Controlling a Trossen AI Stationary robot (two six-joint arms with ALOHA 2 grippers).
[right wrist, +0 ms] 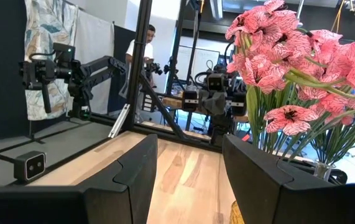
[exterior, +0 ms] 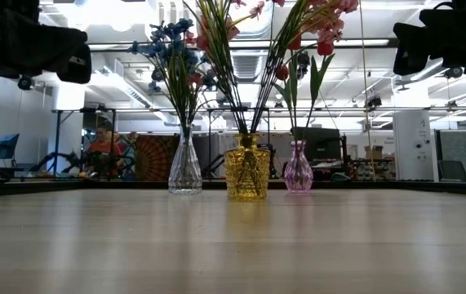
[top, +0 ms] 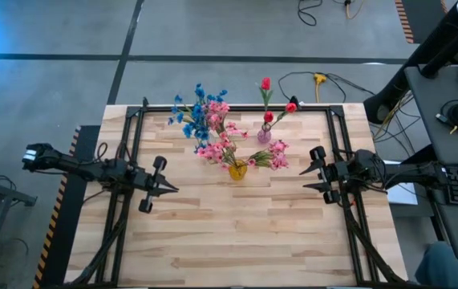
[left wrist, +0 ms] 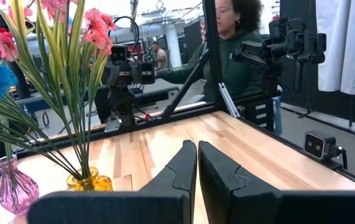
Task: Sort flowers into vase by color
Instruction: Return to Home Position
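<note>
- Tabletop (top: 237, 241): light wood in a black frame. 3 vases are grouped toward the middle of the far edge.
- The blue flowers (exterior: 170, 45) are held in the clear vase (exterior: 184, 167), the one nearest the left edge.
- The pink flowers (top: 220, 140) are seated in the yellow vase (top: 237, 170), which is set closest to the tabletop's centre. Their sprays are spread to both sides.
- The red tulips (top: 266, 83), 3 buds counted, are stood in the violet vase (top: 264, 135). It is placed just beyond the yellow vase, toward the far edge and right edge.
- The left pincer (top: 172, 190) is held above the tabletop near the left edge, pointed toward the centre and well apart from the vases. It is clenched on nothing, with its fingers (left wrist: 183, 168) seen all but touching in the left wrist view.
- The right pincer (top: 304, 177) is held near the right edge, faced toward the left one. It is released, with its fingers (right wrist: 133, 168) set wide apart and nothing between them. The nearest pink sprays are close by and not touched.
- 1 person in a dark green top (left wrist: 233, 50) is seen beyond the frame.
</note>
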